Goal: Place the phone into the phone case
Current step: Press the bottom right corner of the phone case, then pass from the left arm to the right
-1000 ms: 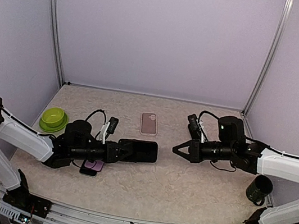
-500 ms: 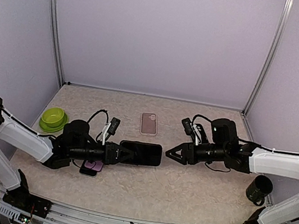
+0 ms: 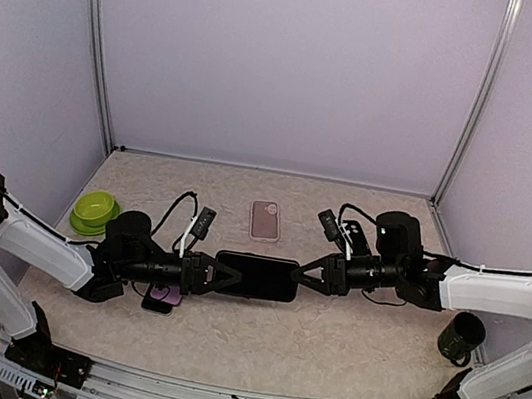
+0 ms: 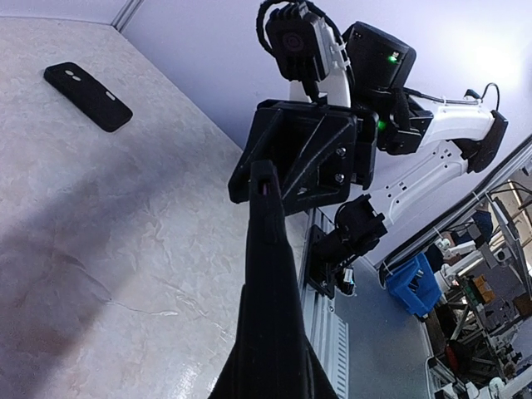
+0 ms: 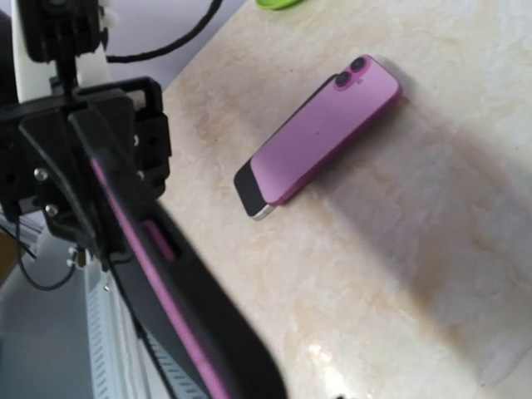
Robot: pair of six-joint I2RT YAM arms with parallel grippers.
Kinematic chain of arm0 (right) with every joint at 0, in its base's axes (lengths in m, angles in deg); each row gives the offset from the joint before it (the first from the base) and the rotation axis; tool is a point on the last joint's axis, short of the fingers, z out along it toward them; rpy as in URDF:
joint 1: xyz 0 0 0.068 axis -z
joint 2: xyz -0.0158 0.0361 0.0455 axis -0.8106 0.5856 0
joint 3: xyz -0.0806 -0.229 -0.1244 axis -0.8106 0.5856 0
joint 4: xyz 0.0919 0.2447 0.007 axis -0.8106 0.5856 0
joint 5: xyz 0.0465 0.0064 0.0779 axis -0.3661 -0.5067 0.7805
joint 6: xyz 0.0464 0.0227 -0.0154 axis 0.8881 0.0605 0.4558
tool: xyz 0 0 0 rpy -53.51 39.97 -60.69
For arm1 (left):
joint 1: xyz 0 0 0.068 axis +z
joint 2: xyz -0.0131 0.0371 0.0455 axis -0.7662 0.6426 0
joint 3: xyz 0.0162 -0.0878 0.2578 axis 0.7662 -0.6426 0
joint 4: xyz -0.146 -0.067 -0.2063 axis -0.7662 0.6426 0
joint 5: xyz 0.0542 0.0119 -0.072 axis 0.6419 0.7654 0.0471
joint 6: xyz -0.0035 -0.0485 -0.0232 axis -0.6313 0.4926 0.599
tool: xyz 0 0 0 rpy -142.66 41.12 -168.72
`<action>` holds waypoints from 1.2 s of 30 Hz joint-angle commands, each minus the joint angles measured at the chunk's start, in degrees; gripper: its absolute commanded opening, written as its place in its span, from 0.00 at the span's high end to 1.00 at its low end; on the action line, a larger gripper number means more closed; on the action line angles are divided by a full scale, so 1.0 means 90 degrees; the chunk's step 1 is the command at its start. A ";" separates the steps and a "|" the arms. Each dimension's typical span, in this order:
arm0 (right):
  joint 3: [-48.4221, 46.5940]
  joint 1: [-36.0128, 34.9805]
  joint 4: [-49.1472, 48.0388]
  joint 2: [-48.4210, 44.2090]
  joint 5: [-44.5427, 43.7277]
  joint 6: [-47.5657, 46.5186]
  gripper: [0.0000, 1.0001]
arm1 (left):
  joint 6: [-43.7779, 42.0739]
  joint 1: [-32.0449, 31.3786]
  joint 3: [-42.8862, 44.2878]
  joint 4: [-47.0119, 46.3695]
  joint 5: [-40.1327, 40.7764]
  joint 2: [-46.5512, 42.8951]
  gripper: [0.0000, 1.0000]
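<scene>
Soft, even light filled the overhead view. In the right wrist view the phone case (image 5: 183,291) blurred toward 7 o'clock; a broad shadow darkened the table (image 5: 465,125) around 4 o'clock.

You see the purple phone (image 3: 168,295) half hidden beneath the left arm (image 3: 45,251). The black phone case (image 5: 208,328) runs blurred off the right wrist view's lower edge. The right gripper (image 3: 302,274) is not gripping yet.

The left arm (image 3: 35,249) and right arm (image 3: 494,291) have white link shells, black joints, looped black cables (image 3: 181,204); a green light (image 4: 391,56), perhaps an indicator, glows.
</scene>
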 commanded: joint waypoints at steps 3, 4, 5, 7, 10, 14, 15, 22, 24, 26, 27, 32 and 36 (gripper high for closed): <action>0.0060 -0.0038 -0.0153 -0.0006 0.0035 -0.0108 0.82 | -0.0003 -0.0020 0.0120 -0.0576 -0.0240 0.0004 1.00; 0.0055 -0.0037 -0.0101 -0.0029 -0.0023 -0.0142 0.86 | -0.0050 -0.0021 0.0173 -0.0355 -0.0140 0.0024 1.00; 0.0046 -0.0043 -0.0020 -0.0041 -0.0092 -0.0200 0.91 | -0.0126 -0.0021 0.0252 -0.0074 -0.0009 0.0036 1.00; 0.0035 -0.0043 0.0157 -0.0073 -0.0202 -0.0338 1.00 | -0.0247 -0.0030 0.0339 0.0332 0.0275 0.0068 1.00; 0.0019 -0.0044 0.0420 -0.0113 -0.0344 -0.0533 1.00 | -0.0396 -0.0020 0.0500 0.1007 0.0734 0.0102 1.00; -0.0045 -0.0047 0.0781 -0.0166 -0.0575 -0.0788 1.00 | -0.0476 -0.0049 0.0581 0.1401 0.1088 0.0177 1.00; -0.0045 -0.0044 0.0808 -0.0182 -0.0602 -0.0803 1.00 | -0.0467 -0.0056 0.0569 0.1375 0.1090 0.0186 1.00; 0.0007 -0.0042 0.0671 -0.0318 -0.0418 -0.0696 0.81 | -0.0465 -0.0084 0.0635 0.1306 0.1066 0.0317 1.00; 0.0028 -0.0045 0.0630 -0.0379 -0.0418 -0.0679 0.74 | -0.0472 -0.0087 0.0650 0.1285 0.0996 0.0375 1.00; 0.0051 -0.0036 0.0605 -0.0417 -0.0443 -0.0692 0.67 | -0.0500 -0.0099 0.0655 0.1229 0.0856 0.0404 1.00; 0.0060 -0.0036 0.0608 -0.0413 -0.0461 -0.0710 0.65 | -0.0516 -0.0094 0.0652 0.1192 0.0760 0.0414 1.00; 0.0029 -0.0035 0.0728 -0.0232 -0.0389 -0.0905 0.57 | -0.0767 -0.0090 0.0695 0.1258 0.0271 0.0401 1.00; -0.0032 -0.0029 0.0859 -0.0059 -0.0363 -0.1050 0.53 | -0.0983 -0.0089 0.0747 0.1423 -0.0085 0.0281 1.00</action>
